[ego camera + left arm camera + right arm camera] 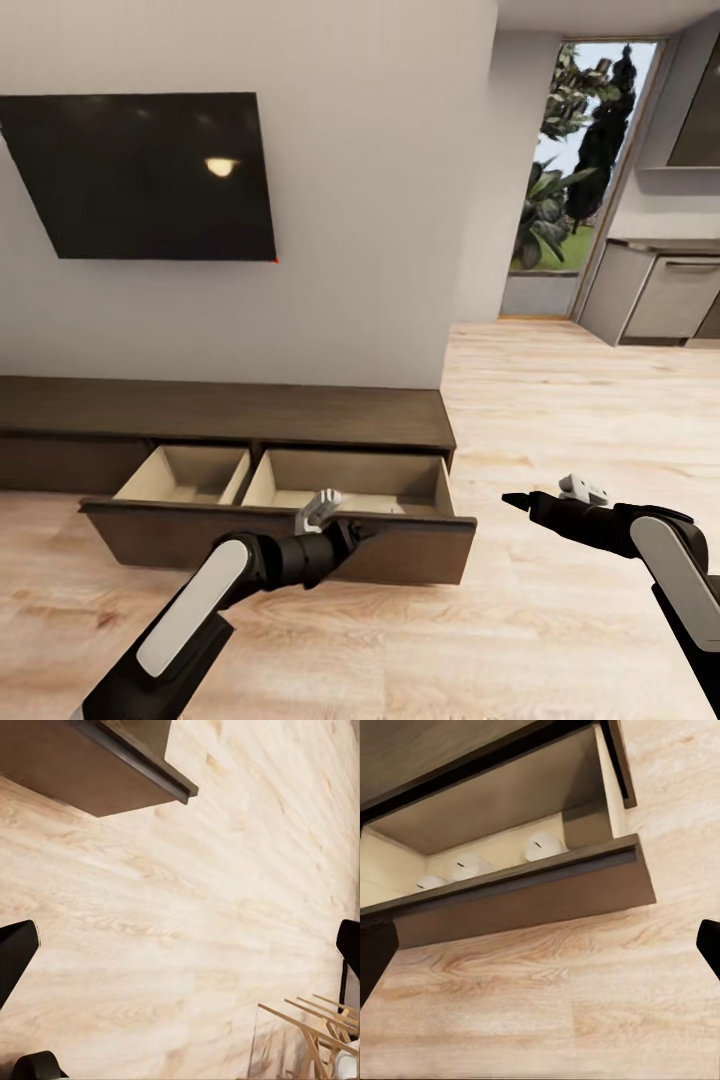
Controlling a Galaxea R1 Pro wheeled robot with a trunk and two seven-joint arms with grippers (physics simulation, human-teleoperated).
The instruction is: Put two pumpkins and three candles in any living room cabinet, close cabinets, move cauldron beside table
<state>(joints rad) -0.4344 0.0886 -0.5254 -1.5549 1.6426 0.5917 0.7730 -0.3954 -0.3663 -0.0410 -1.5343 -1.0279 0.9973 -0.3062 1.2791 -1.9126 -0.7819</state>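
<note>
The cabinet is a long, low dark-brown unit under the wall TV, with one wide drawer pulled out and its pale tan inside showing. In the right wrist view three whitish candles lie in a row inside that drawer. My left gripper hangs just in front of the drawer front, open and empty, over bare floor near the drawer's corner. My right gripper is open over the floor, right of the drawer, pointing toward it. Pumpkins, cauldron and table are out of view.
A black TV hangs on the wall above the cabinet. The wall ends at a corner; beyond it wooden floor runs to a glass door and grey kitchen cupboards. Pale wooden frames stand off across the floor in the left wrist view.
</note>
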